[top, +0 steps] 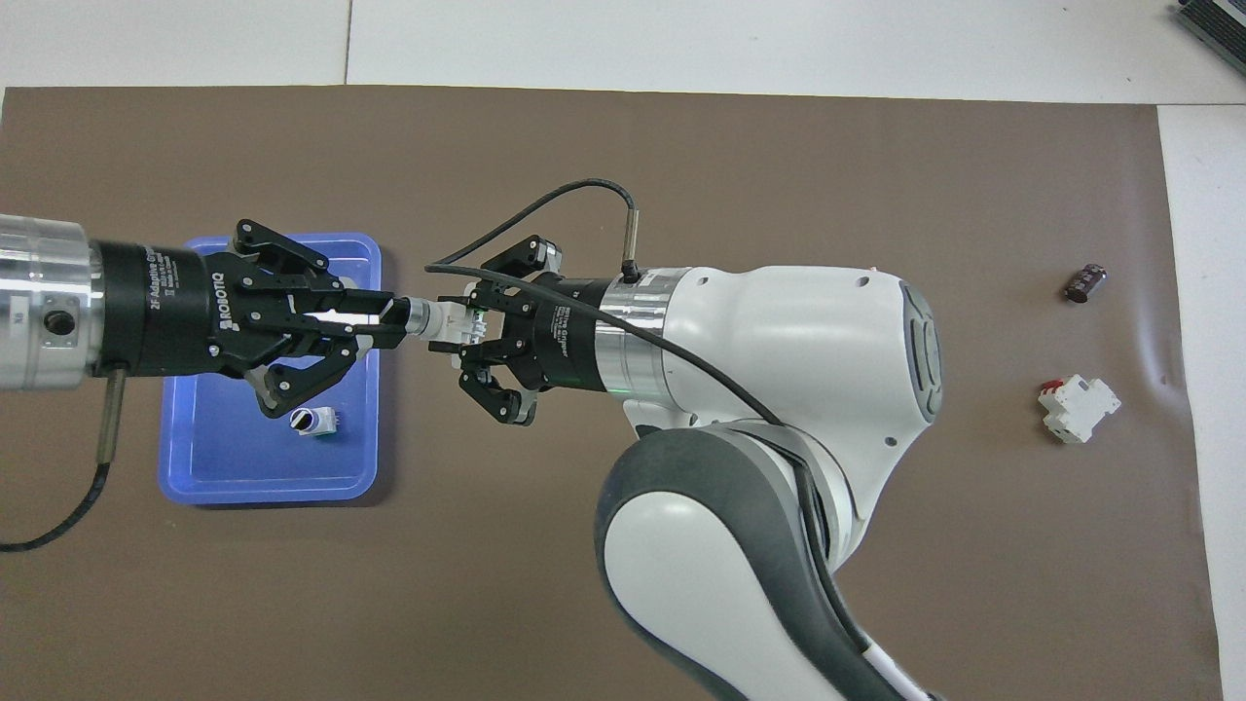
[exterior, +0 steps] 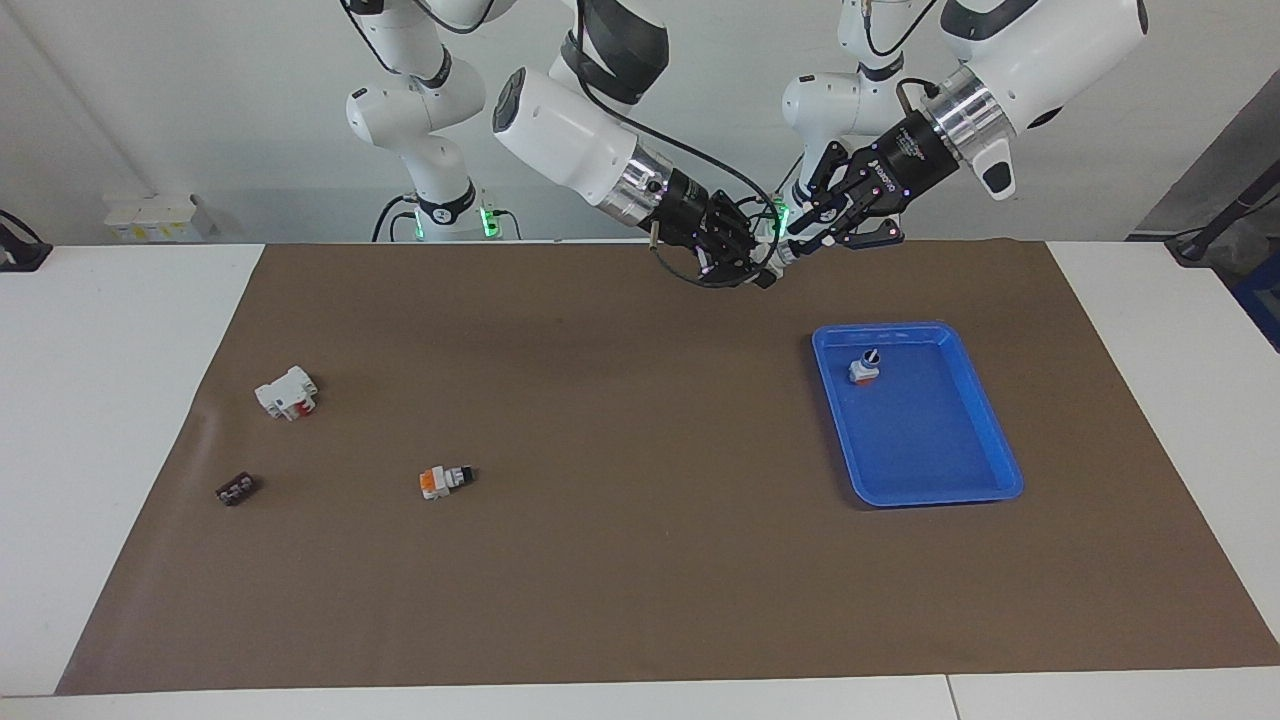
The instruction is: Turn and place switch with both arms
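Observation:
The switch (top: pixel 456 322) is held in the air between my two grippers, small and white-grey with a touch of green at its base; in the facing view (exterior: pixel 783 251) it is mostly hidden by the fingers. My right gripper (top: pixel 469 326) is shut on the switch's body and also shows in the facing view (exterior: pixel 766 262). My left gripper (top: pixel 397 318) faces it and is still part open around the switch's knob end, as the facing view (exterior: pixel 803 243) also shows. Both are over the brown mat (exterior: pixel 640 560), beside the blue tray (exterior: pixel 985 440).
The blue tray (top: pixel 209 472) holds another small switch (exterior: pixel 865 368) with a black knob (top: pixel 313 421). Toward the right arm's end lie an orange-based switch (exterior: pixel 445 481), a white block with red (exterior: pixel 288 392) (top: pixel 1079 409) and a small dark part (exterior: pixel 235 489) (top: pixel 1084 282).

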You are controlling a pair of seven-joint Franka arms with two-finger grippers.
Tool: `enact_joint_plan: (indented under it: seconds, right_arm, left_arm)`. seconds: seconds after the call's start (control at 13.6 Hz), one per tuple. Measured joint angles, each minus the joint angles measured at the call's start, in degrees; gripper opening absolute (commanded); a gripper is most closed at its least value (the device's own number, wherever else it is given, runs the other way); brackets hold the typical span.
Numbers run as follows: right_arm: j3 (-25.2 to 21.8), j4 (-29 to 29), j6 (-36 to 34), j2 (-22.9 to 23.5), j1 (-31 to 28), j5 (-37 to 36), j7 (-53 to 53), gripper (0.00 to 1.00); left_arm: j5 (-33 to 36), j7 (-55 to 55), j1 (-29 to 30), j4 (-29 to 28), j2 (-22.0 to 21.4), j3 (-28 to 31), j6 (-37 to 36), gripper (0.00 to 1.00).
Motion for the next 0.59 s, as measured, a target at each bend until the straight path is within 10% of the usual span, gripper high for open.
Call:
enact_joint_plan:
  seconds: [0.59]
  right_arm:
    - [-0.1, -0.1, 0.0, 0.1, -0.2, -0.6, 0.0, 0.0]
  left_arm:
    - [-1.4, 2.5, -0.2, -0.4, 0.7, -0.7, 2.3, 0.21]
